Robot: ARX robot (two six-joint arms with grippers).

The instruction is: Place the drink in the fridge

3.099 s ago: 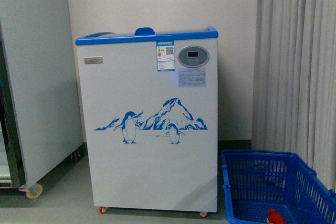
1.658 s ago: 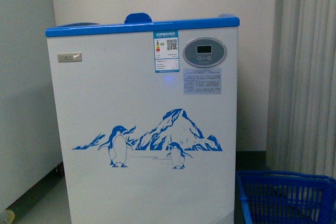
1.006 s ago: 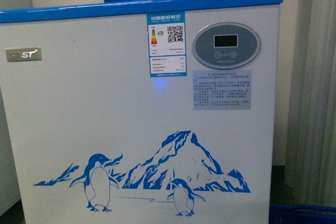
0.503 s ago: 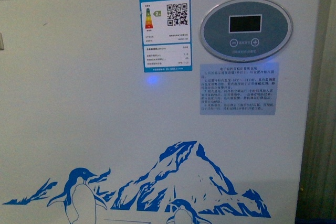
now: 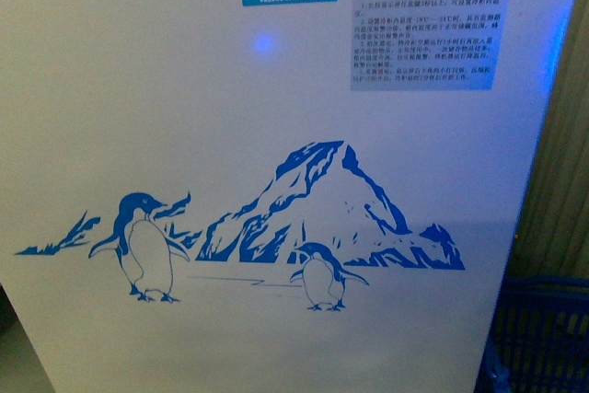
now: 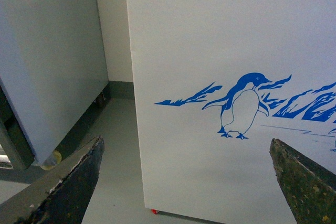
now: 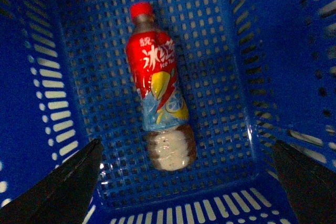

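One white chest fridge (image 5: 184,89), printed with blue penguin-and-mountain art, is seen filling the front view. A tall grey-white cabinet on casters (image 6: 47,51) is shown near it in the left wrist view. A blue perforated plastic basket (image 7: 226,103) is seen under the right wrist. A red-capped, red-labelled plastic drink bottle (image 7: 157,87) is laid flat on the basket's floor. The left jaws and the right jaws are spread wide, and nothing is held.

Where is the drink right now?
The drink lies flat on the floor of the blue basket, seen in the right wrist view; the front view shows that basket low down, right of the fridge.
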